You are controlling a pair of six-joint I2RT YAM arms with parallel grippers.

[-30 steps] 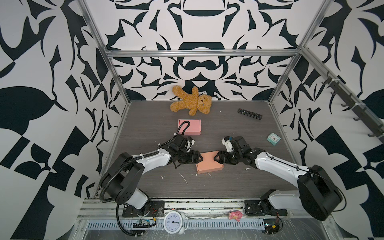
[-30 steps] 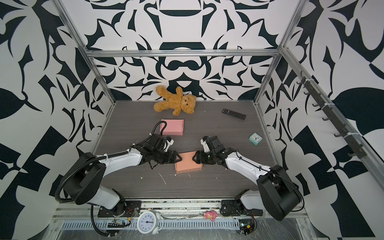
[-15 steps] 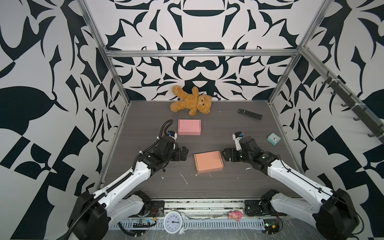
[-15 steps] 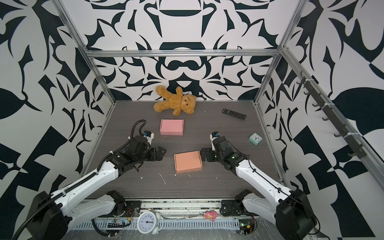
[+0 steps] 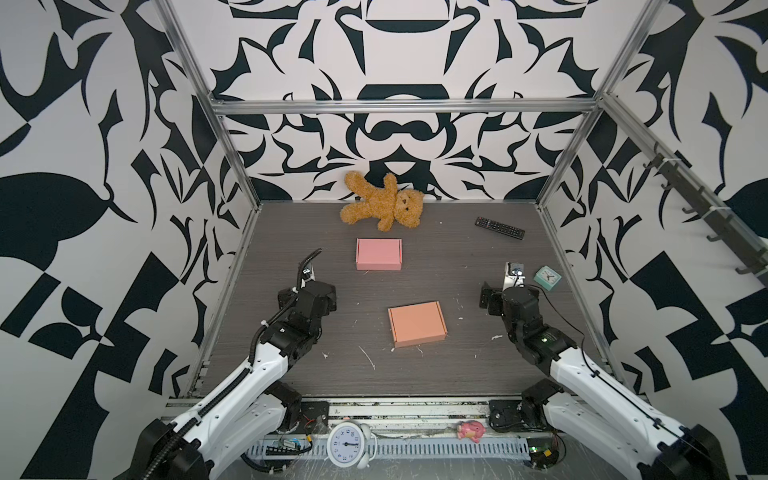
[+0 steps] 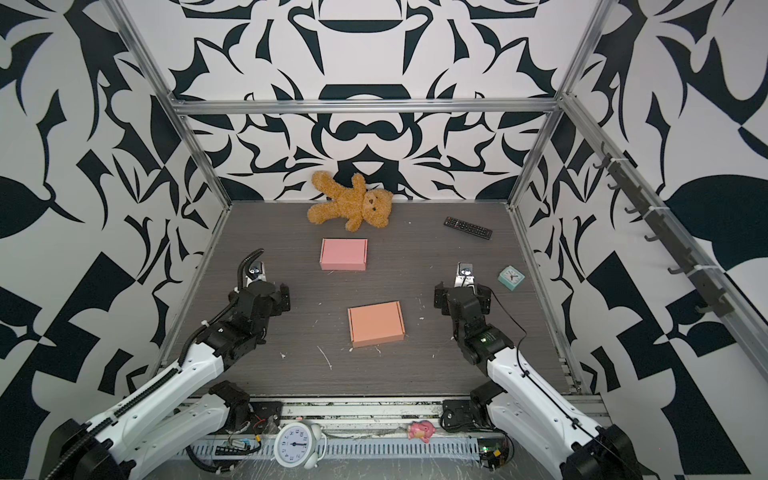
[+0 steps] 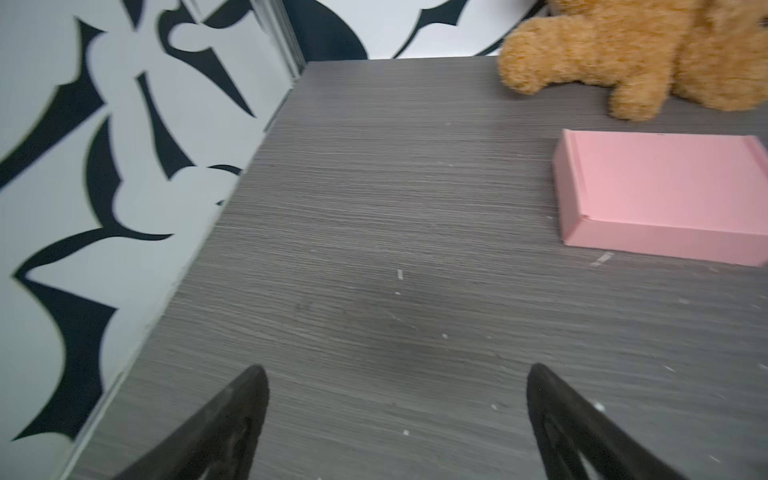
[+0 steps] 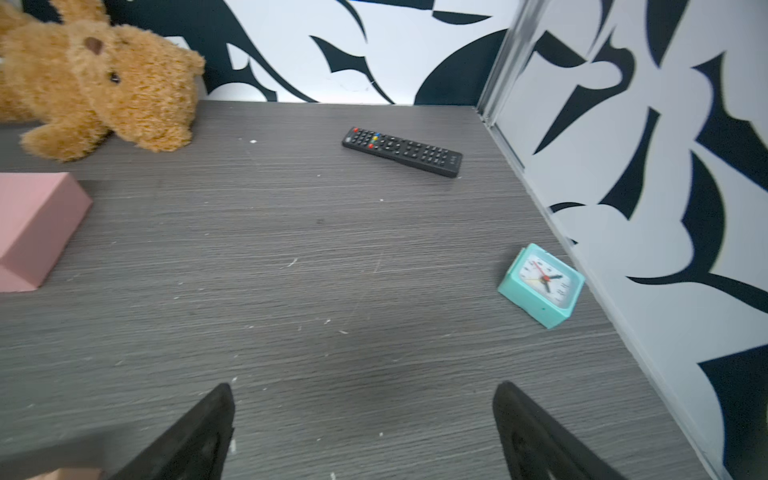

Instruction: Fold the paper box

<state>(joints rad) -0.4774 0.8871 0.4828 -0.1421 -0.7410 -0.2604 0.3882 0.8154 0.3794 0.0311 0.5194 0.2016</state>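
Orange paper box [image 5: 417,324] lies closed between the two grippers, apart from both. Left gripper [image 7: 395,374] and right gripper [image 8: 361,390] hang with jaws spread wide, gripping nothing. Folding looks finished to me; the next move would call only for parking clear, or pressing the lid if a flap stands proud. From above I cannot tell whether the flaps are seated. Beyond the left gripper, a pink box [image 5: 378,254] is cut off in both wrist views.
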